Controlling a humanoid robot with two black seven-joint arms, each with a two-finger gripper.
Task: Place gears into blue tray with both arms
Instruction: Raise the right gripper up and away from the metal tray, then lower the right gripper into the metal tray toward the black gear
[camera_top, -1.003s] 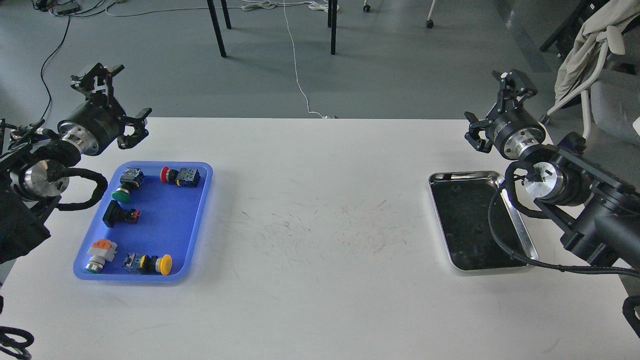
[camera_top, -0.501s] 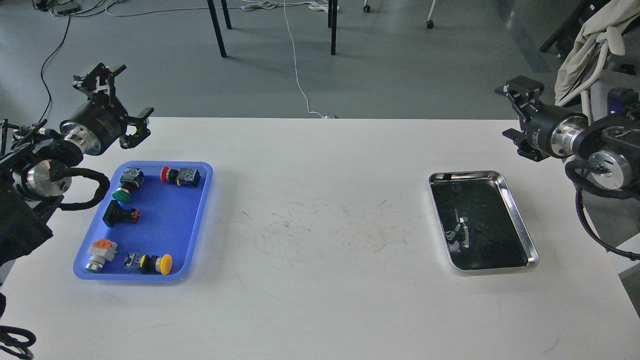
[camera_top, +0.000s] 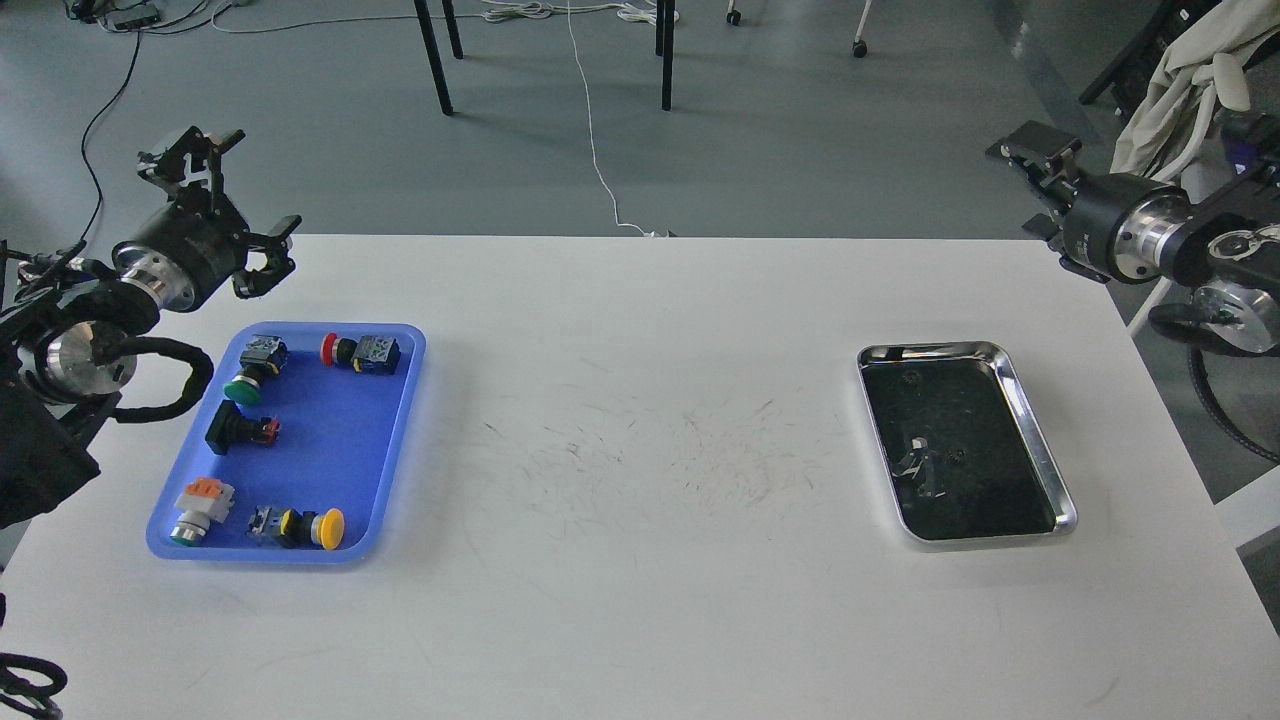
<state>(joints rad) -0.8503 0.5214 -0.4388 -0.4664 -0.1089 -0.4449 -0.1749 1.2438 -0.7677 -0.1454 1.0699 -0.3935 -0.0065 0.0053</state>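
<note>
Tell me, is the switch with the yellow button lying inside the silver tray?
No, the yellow switch lies in the near corner of the blue tray on the left, while the silver tray sits far off on the right.

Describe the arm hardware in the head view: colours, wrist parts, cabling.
Both arms are black with round barrel-shaped links and shiny silver wrist rings. The left end effector is a black skeletal claw with two fingers on a black cylindrical base; a thick black sleeved cable loops beside that arm. The right end effector has the same black build, with black cable hanging below its wrist.
</note>
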